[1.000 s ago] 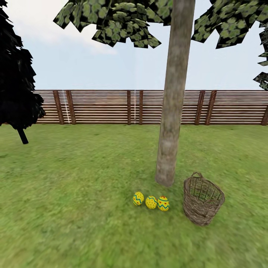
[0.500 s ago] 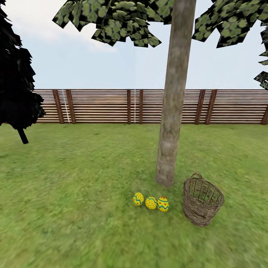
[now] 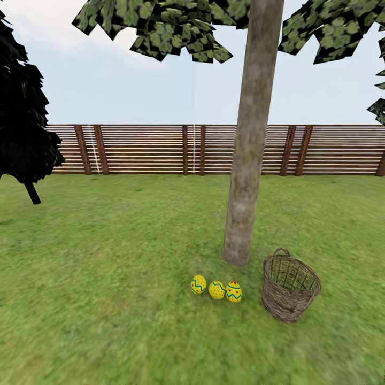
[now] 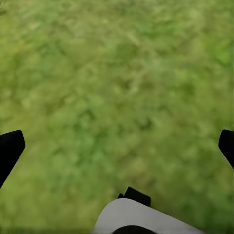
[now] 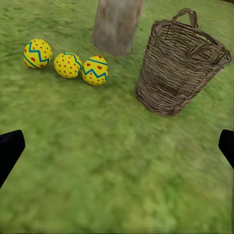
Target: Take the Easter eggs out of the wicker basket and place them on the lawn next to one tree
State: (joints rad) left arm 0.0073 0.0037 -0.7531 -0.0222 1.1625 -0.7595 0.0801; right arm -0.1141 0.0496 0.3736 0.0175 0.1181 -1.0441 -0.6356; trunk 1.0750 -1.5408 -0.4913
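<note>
Three yellow zigzag-painted Easter eggs lie in a row on mottled green lawn, in front of grey-brown tree trunk and left of woven twig basket. Both hands spread wide, empty.

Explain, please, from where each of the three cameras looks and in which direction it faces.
Head view: on the robot's head, facing forward over the lawn toward the tree, three Easter eggs, wicker basket and fence.
Left wrist view: near the left gripper, facing down at grass; both dark fingertips show wide apart.
Right wrist view: near the right gripper, facing the eggs, trunk and basket; fingertips wide apart.
Head and right wrist views share eggs, trunk, basket.
</note>
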